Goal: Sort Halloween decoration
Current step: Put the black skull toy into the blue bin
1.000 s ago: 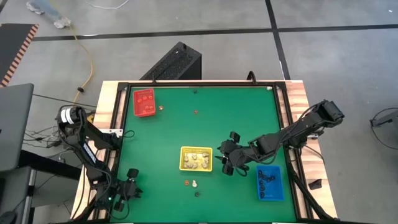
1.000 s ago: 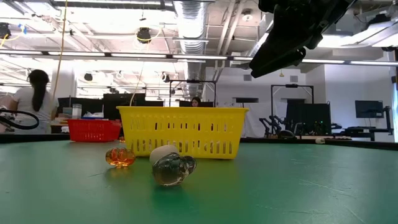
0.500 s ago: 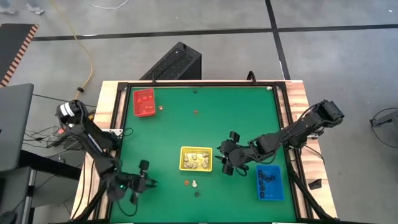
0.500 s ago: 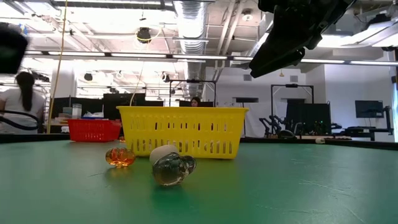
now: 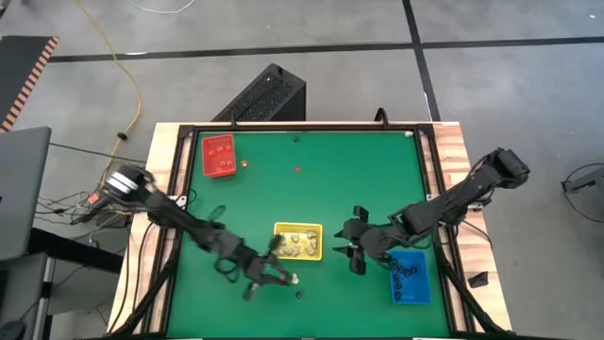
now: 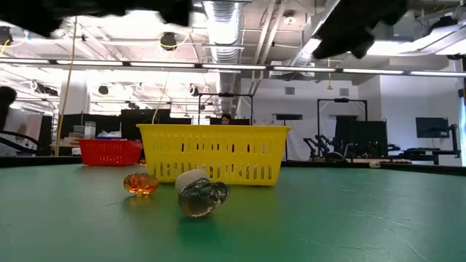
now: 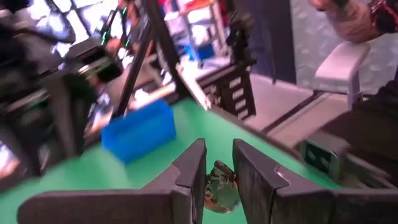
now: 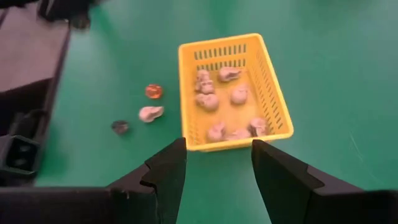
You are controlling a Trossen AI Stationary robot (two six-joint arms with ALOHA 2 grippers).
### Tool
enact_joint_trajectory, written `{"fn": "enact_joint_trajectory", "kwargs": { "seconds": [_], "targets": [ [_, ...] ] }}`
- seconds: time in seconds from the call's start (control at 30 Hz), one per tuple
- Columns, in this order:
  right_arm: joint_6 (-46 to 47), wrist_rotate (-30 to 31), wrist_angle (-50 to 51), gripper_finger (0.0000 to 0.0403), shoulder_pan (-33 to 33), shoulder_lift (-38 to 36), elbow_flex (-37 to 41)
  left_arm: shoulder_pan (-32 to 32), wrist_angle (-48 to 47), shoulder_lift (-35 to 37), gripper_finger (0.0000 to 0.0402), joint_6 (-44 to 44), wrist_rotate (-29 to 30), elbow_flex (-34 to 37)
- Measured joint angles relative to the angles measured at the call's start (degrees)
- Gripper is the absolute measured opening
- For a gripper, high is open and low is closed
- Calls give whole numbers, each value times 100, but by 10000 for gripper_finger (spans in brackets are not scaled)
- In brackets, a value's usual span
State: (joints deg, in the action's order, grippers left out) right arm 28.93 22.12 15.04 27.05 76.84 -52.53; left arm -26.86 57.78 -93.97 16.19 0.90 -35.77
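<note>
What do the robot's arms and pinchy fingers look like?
Both arms are dark, nearly black, built from chunky jointed segments. The left arm has a pale rounded part at its base, with thin cables beside it. The right arm is dark all along. Each gripper has two flat, dark, blocky fingers with angled tips.

A large open robotics lab or workshop. Behind the green table (image 6: pixel 349 218) run exposed ceiling ducts (image 6: pixel 226 22) and strip lights, with desks carrying monitors (image 6: pixel 429 128) and metal equipment frames (image 6: pixel 342 124) beyond it.
</note>
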Motion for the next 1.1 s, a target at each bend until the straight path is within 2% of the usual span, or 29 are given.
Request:
{"fn": "enact_joint_trajectory", "kwargs": {
  "seconds": [0.13,0.27,0.47,0.63,0.97,1.03,1.1],
  "targets": [
    [362,155,516,212,210,-468,-2,371,101,-1178,65,509,-801,-1374],
    [915,172,1198,212,301,-1043,-2,627,49,-2397,65,863,-1274,-3015],
    [1336,159,1874,212,332,-1888,-2,940,-676,-4134,66,817,-1591,-5633],
    [1309,170,2005,212,322,-2367,-2,1145,-1574,-5189,66,819,-1715,-7424],
    [1317,183,2043,212,202,-2586,-2,1475,-2587,-6646,66,727,-1711,-9932],
    [1393,184,2009,212,176,-2528,-2,1526,-2173,-6721,66,694,-1693,-9792],
    [1457,183,2003,212,134,-2475,-2,1589,-2221,-6758,66,647,-1693,-9713]
  ]
}}
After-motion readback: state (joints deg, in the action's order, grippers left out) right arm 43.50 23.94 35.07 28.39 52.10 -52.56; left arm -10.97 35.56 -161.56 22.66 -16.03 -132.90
